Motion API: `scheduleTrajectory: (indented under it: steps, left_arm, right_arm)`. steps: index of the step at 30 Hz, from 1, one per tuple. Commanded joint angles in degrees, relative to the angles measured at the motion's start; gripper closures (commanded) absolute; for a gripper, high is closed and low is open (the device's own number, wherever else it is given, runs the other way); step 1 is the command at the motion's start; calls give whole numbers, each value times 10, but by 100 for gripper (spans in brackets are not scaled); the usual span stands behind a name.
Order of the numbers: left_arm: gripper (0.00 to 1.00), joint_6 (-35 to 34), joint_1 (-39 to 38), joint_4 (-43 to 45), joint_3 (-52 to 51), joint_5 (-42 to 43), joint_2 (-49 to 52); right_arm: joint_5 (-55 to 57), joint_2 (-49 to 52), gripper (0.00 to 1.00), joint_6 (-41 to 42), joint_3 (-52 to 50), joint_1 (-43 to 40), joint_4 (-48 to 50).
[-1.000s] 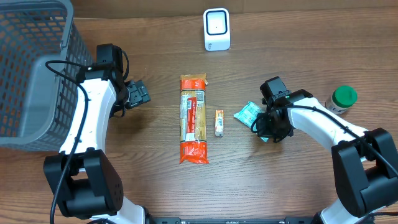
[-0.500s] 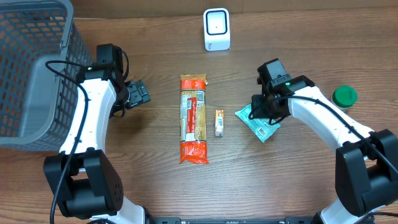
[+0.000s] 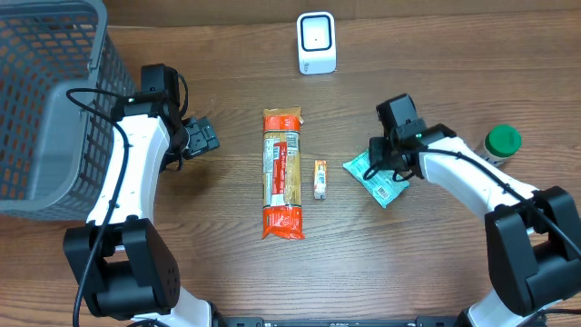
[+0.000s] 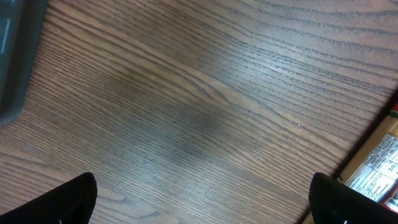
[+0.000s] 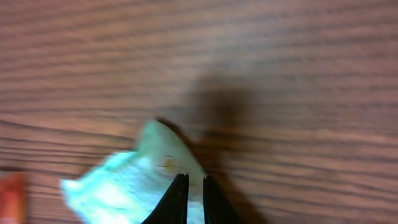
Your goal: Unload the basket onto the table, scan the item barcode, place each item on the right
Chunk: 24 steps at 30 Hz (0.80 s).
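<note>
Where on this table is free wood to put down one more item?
Free: the strip between the left arm and the pasta pack; the front edge below that pack; the back right, past the scanner. Crowded: the centre, where pasta pack, small sachet and teal packet lie close.

The teal packet [image 5: 124, 186] is blurred, cut off below — the basket [image 3: 41, 145] overruns the overhead's left edge.

Brown wood-grain table [image 3: 227, 272], evenly lit
</note>
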Motion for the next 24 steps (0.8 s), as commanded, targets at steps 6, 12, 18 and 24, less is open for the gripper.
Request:
scheduleTrajectory:
  steps: [6,12,18,24]
  left_arm:
    - [0,7,-1,1,5,-5,-1]
    - [0,7,-1,1,4,-5,-1]
    - [0,7,-1,1,4,-5,-1]
    - [0,7,-1,1,4,-5,-1]
  right_arm:
    - [81,-3,94,60,-42,3,-46]
    - [97,-4,96,145,-42,2,-163]
    - [94,-13,96,147,8,2,-236]
    - [-7,-20,79,62,118,2,-221]
